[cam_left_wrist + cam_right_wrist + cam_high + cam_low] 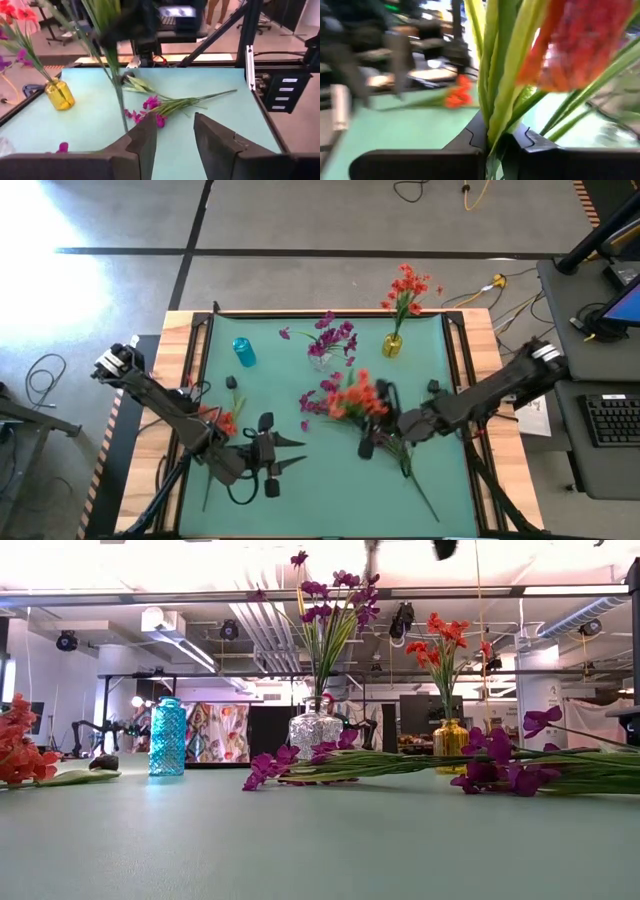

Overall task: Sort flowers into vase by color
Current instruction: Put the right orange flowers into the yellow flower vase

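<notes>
My right gripper is over the table's middle, shut on an orange-red flower; its green stem hangs down below the fingers. My left gripper stands open to the left of it, with nothing between its fingers. Magenta flowers lie flat on the mat beneath the held one, stems toward the near right. Another orange flower lies under my left arm. A glass vase holds magenta flowers and a yellow vase holds orange ones. My right gripper pinches the orange flower's bundle of green stem and leaves between its two fingers, just below the blossoms. The fingers come about level from the table's right side and lie across the stem. The blossoms stand above the fingers and the stem hangs below.
A blue vase stands at the far left, with no flowers in it. A small dark bud lies near it. The magenta stems run toward the near right corner. Bare mat lies along the near edge.
</notes>
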You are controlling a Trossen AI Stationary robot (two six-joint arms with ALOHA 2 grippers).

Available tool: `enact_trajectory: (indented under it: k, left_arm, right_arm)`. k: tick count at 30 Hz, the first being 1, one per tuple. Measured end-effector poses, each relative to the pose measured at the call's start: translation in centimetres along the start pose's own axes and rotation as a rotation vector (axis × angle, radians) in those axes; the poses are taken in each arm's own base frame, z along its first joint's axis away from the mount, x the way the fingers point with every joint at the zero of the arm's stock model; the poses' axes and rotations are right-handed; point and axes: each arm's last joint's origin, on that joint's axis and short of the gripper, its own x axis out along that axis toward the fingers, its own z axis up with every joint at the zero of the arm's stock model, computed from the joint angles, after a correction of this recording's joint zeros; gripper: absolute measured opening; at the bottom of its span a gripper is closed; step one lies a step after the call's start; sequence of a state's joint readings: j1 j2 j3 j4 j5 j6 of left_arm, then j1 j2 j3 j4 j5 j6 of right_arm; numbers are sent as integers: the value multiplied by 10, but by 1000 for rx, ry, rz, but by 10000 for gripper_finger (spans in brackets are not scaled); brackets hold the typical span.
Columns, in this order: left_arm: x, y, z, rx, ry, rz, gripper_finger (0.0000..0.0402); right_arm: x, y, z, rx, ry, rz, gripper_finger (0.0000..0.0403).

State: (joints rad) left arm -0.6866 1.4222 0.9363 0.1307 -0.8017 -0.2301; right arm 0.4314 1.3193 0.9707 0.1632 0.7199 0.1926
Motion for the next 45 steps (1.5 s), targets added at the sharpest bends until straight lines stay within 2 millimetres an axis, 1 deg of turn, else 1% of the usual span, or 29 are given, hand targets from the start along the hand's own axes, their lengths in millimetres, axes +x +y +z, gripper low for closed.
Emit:
enact_trajectory:
  k: [5, 9, 14, 17, 21, 24, 27, 29, 33, 40, 45]
  left_arm:
    - [-10, 12, -2, -24, 83, 29, 119]
    - [-17, 23, -7, -28, 162, 67, 119]
    - [-28, 38, -9, -50, 201, 170, 119]
    - [-33, 44, -11, -60, 224, 214, 119]
    - [-36, 48, -15, -46, 253, 245, 119]
    - [-37, 50, -17, -43, 276, 248, 119]
    - [-39, 51, -19, -32, 299, 253, 119]
    - [-40, 53, -20, -34, 308, 260, 119]
    - [-43, 56, -20, -40, 319, 272, 119]
    - [-43, 57, -21, -36, 316, 286, 119]
    - [-43, 57, -21, -32, 317, 290, 119]
  right_arm:
    - [-34, -36, 18, 3, 20, -242, 19]
    - [-49, -61, 32, 15, -18, -378, 18]
    - [-54, -88, 45, 14, -64, -537, 18]
    - [-51, -104, 48, 2, -66, -647, 18]
    - [-43, -123, 49, 7, -56, -740, 18]
    - [-39, -135, 50, 19, -47, -760, 18]
    - [-39, -147, 52, 41, -35, -711, 18]
    - [-41, -156, 53, 55, -29, -696, 18]
    - [-49, -169, 45, 72, -13, -693, 18]
    - [-62, -176, 25, 95, -44, -698, 18]
    - [-68, -178, 20, 132, -110, -701, 18]
